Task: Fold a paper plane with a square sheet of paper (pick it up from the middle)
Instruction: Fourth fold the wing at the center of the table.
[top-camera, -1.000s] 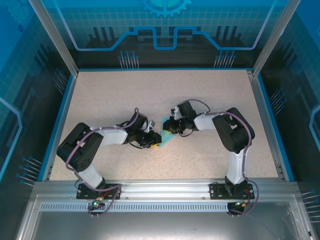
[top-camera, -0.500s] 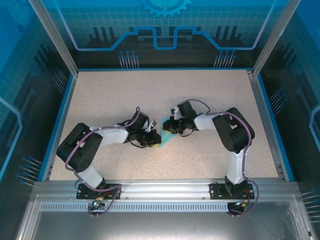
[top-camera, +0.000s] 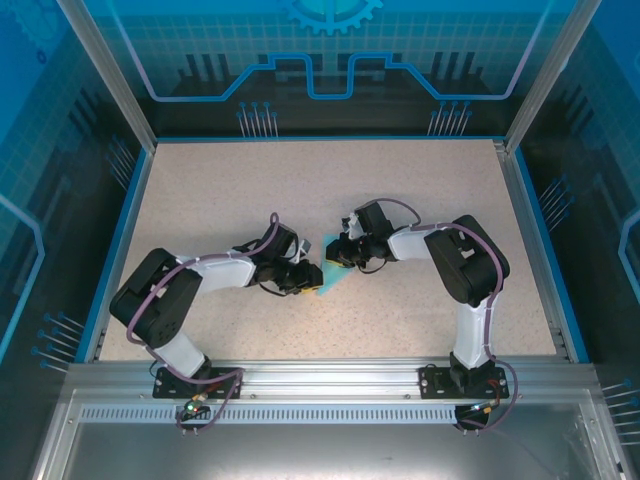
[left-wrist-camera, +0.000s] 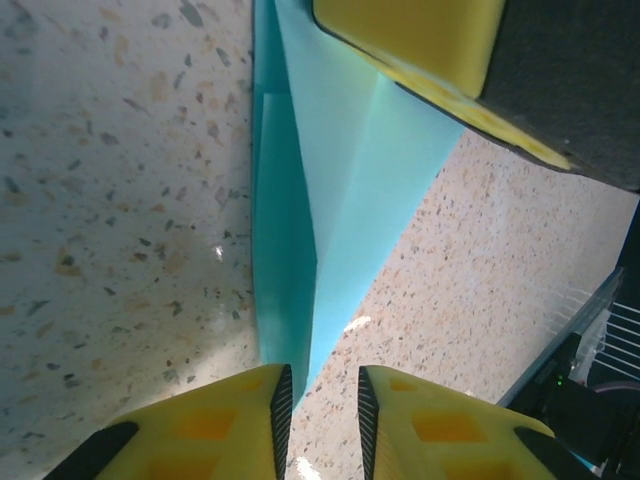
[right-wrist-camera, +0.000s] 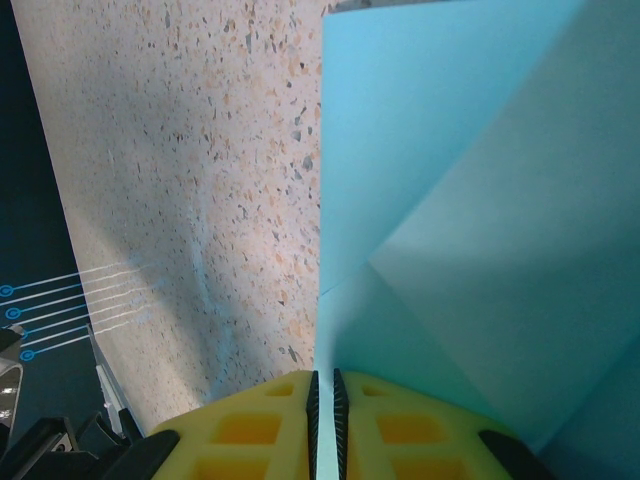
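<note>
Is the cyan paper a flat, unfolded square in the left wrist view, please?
No, the paper shows creased, overlapping layers tapering to a point.

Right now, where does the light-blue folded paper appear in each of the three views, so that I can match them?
Top external: the paper lies mid-table, between the left hand and the right hand.
Left wrist: the paper runs from the top centre down to the left hand.
Right wrist: the paper covers the right half; the right hand pinches its edge at the bottom.
Shared landmark: the speckled table top.
</note>
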